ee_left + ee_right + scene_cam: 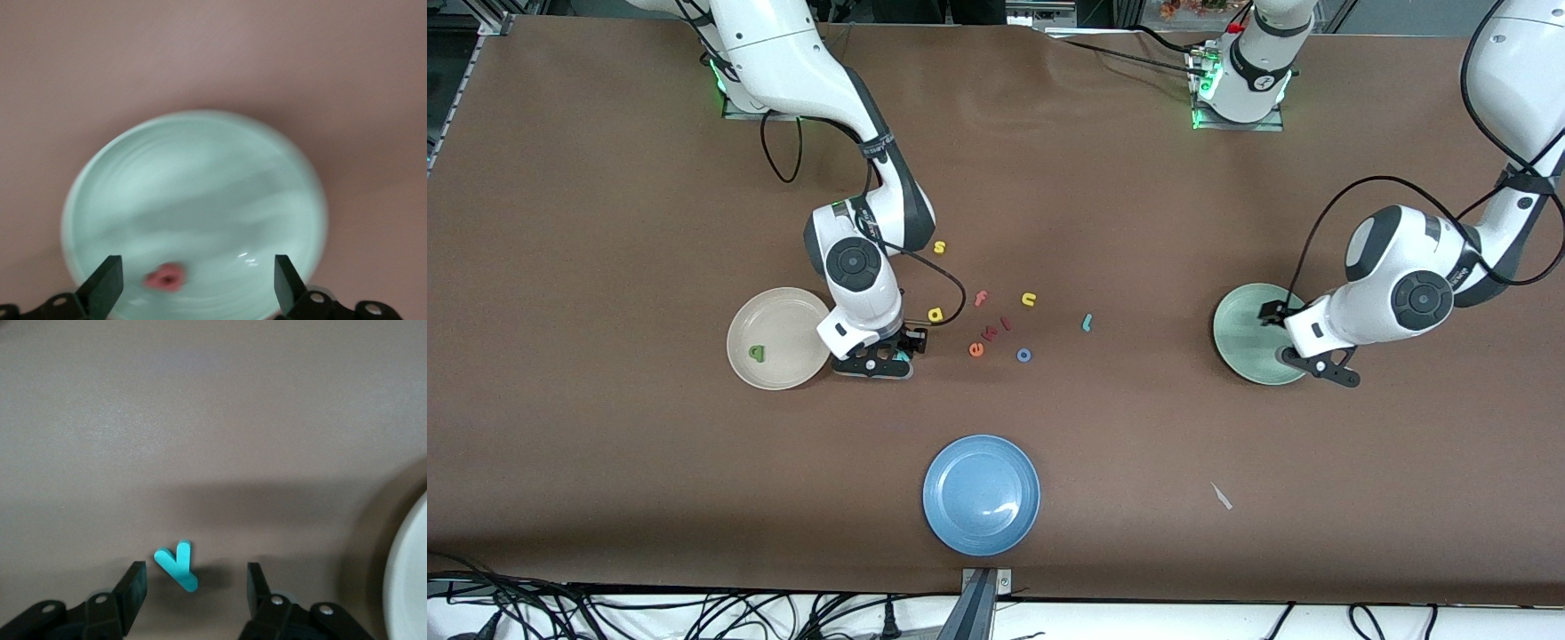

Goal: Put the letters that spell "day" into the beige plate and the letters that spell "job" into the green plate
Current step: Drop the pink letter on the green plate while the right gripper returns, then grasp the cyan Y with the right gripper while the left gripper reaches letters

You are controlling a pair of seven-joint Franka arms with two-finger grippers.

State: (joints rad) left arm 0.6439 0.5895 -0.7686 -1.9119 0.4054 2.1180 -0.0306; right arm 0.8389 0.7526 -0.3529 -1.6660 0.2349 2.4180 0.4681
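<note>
On the brown bench (pixel 605 222), the left gripper (pixel 197 283) hung over the green plate (pixel 200 173) with jaws wide and empty, the pinkish-red "b" (pixel 165 277) lying in the plate between them. The right gripper (pixel 195 590) stood beside the beige plate (pixel 760 320), which held the green "d" (pixel 757 354); its jaws were spread, unclosed, around the teal "y" (pixel 177 564) on the bench.

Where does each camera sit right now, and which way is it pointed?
Front view: high across the table, facing both arms; left gripper over the green plate, right gripper beside the beige plate.
Left wrist view: looks down past open fingers at the green plate, pinkish-red letter inside.
Right wrist view: looks down at the teal "y" between open fingers.
Both plates appear in front and wrist views.
</note>
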